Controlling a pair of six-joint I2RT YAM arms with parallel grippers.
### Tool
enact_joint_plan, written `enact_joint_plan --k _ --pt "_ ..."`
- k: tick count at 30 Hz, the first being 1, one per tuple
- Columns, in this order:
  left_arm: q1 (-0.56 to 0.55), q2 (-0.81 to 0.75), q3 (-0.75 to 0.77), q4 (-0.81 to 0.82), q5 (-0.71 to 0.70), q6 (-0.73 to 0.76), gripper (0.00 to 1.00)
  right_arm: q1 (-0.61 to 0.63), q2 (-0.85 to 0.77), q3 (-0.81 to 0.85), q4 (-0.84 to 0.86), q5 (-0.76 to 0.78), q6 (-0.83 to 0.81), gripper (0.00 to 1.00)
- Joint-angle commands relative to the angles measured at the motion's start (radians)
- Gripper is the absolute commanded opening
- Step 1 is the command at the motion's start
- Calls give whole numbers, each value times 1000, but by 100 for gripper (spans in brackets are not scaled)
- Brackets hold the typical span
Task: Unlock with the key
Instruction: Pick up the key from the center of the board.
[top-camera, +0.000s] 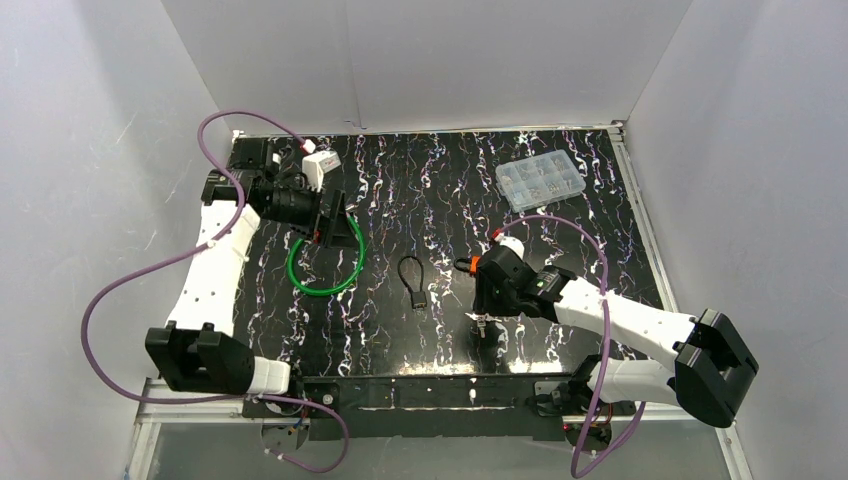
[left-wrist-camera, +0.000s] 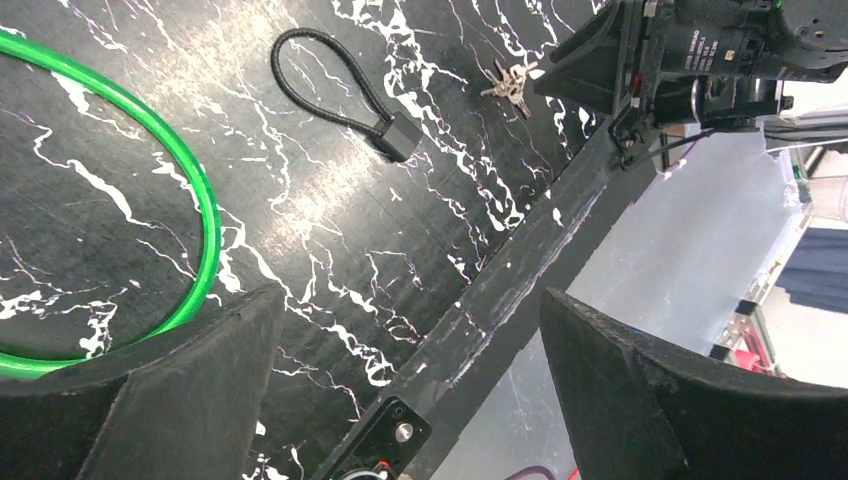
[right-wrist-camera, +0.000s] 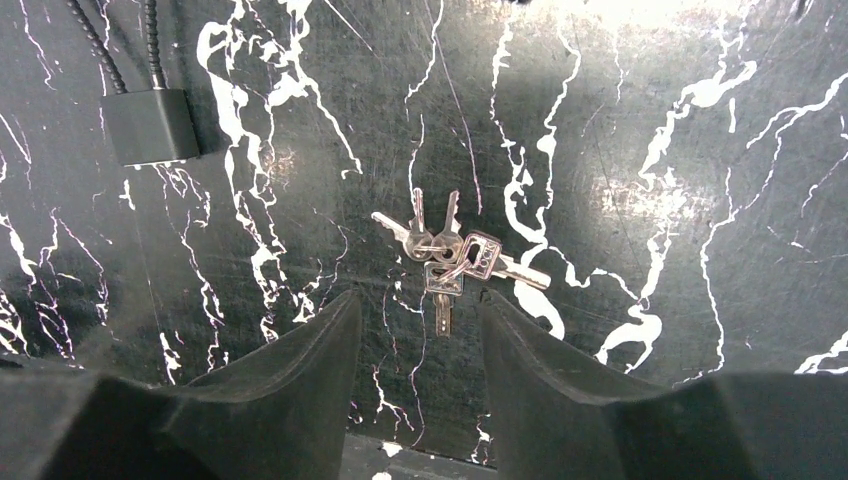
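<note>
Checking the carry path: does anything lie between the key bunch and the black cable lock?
No. In the right wrist view, only bare marbled tabletop separates the key bunch from the cable lock.
</note>
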Motion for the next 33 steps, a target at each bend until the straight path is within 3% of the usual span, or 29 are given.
enact_joint_plan --k 1,3,8,22,33 --pt "4 -82 -17 32 -22 -28 99 -3 -22 28 -52 12 34 59" --pt "3 -72 -9 20 -51 -36 99 -3 -34 37 -68 22 34 65" --pt "4 -4 89 -69 -146 -38 99 -7 -53 30 -68 -3 43 68" --pt "-7 -22 -12 4 -150 -43 99 -8 -50 -43 -31 -43 52 52" --pt "-51 -48 -38 11 -162 -9 99 -8 88 25 32 -19 57 49"
